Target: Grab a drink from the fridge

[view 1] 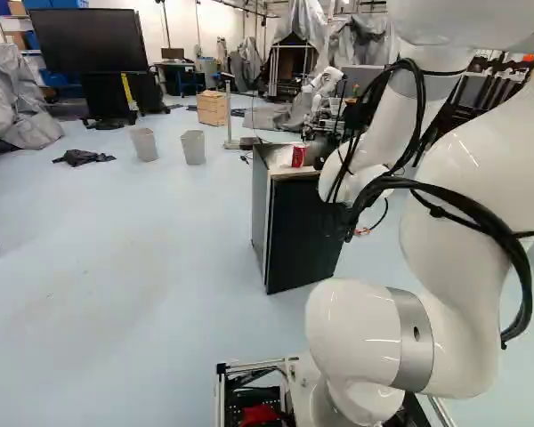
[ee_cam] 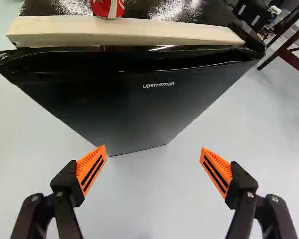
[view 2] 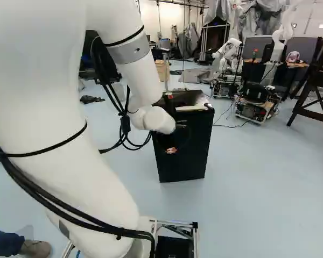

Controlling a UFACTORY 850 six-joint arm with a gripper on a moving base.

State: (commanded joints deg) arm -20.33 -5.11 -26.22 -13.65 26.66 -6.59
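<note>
- The small black fridge (view 1: 304, 233) stands on the pale floor (view 1: 151, 240) just ahead of the arm, its door shut.
- A red and white can (ee_cam: 108, 7) sits on top of that fridge, right behind a pale wooden strip (ee_cam: 124, 33) along the front edge.
- The claw (view 2: 171, 150) hangs in front of the door.
- Looking along the claw (ee_cam: 153, 151), I see its orange pads (ee_cam: 91, 169) wide apart, with nothing between them.
- Two grey bins (view 1: 193, 148) stand farther back, near a big dark screen (view 1: 87, 40).
</note>
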